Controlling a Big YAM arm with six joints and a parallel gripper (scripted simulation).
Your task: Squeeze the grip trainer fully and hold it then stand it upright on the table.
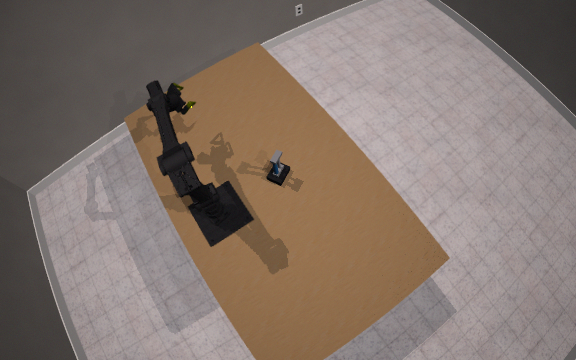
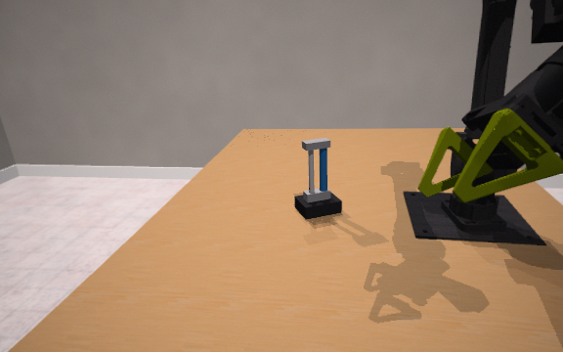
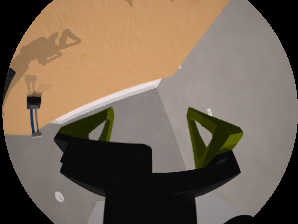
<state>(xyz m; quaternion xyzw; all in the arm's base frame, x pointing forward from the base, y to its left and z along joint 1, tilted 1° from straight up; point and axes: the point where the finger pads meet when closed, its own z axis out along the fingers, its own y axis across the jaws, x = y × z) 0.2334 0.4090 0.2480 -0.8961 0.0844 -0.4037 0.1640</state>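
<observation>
The grip trainer (image 2: 321, 177) stands upright on the wooden table on a black base. It has a thin grey bar (image 2: 311, 171) on the left and a thicker blue foam bar (image 2: 324, 169) on the right, under a grey top piece. It also shows in the top view (image 1: 278, 168) and small at the left edge of the wrist view (image 3: 33, 115). My gripper (image 2: 435, 188) with green fingers is open and empty, raised above the table, well apart from the trainer. It also shows in the top view (image 1: 184, 97) near the table's far corner and in the wrist view (image 3: 149, 132).
The arm's black base plate (image 2: 472, 222) is bolted to the table to the right of the trainer. The table edges drop to a tiled floor. Grey walls stand behind.
</observation>
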